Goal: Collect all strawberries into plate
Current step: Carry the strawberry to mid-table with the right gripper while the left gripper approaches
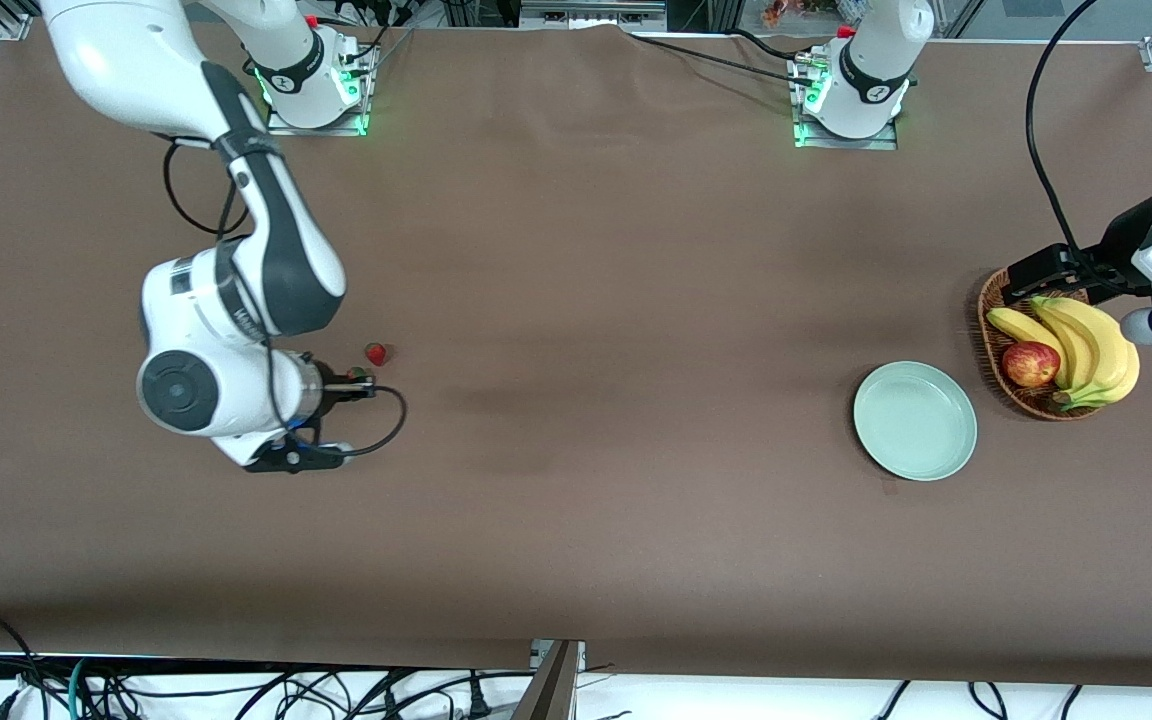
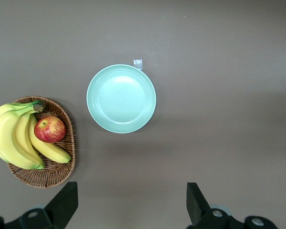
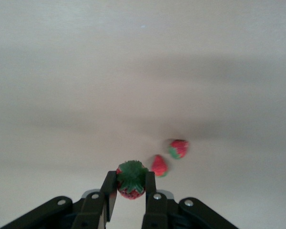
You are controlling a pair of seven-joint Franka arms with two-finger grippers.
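The right gripper (image 3: 131, 188) had its fingers (image 3: 109, 187) clenched on 1 berry (image 3: 131, 180), cap up, over the right arm's end of the tabletop (image 1: 576, 450). That pinch across the berry's middle looked chosen so it would not slip in the carry. 2 more berries (image 3: 159, 165) (image 3: 178, 148) lay on the tabletop near each other, below the gripper; the front view showed only 1 of them (image 1: 376, 353) clear of the wrist. The plate (image 1: 915, 420) sat bare at the left arm's end, just beside a basket (image 1: 994, 362) of bananas (image 1: 1086, 350) and an apple (image 1: 1030, 364), well apart from the berries, so a long carry was likely. The left gripper (image 2: 131, 202) waited high over the tabletop beside the plate, fingers (image 2: 64, 200) released.
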